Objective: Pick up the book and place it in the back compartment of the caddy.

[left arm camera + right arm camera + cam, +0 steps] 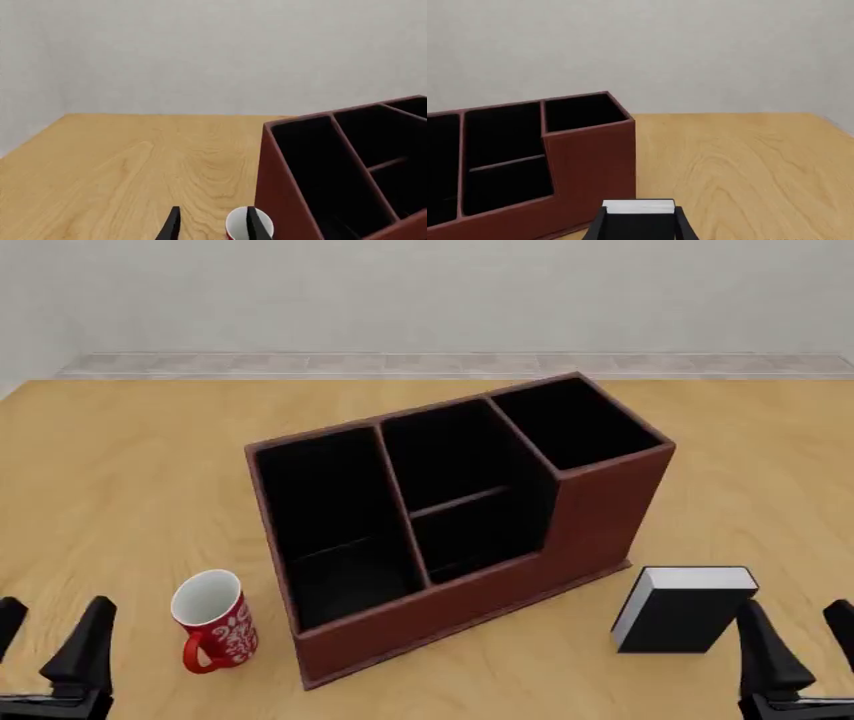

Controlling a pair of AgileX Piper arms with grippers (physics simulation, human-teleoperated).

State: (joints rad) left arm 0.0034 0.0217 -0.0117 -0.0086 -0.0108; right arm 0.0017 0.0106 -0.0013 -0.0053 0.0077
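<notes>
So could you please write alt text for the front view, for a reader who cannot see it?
A reddish-brown caddy with four black-lined cells stands angled on a wooden table. A red-and-white mug stands at its left, a black book at its right, both arms' jaws open at the bottom corners.

Light wood table [120, 490] carries caddy [601, 510] mid-table, mug [216, 620] toward near-left corner, book [681, 610] upright toward near-right corner.
</notes>
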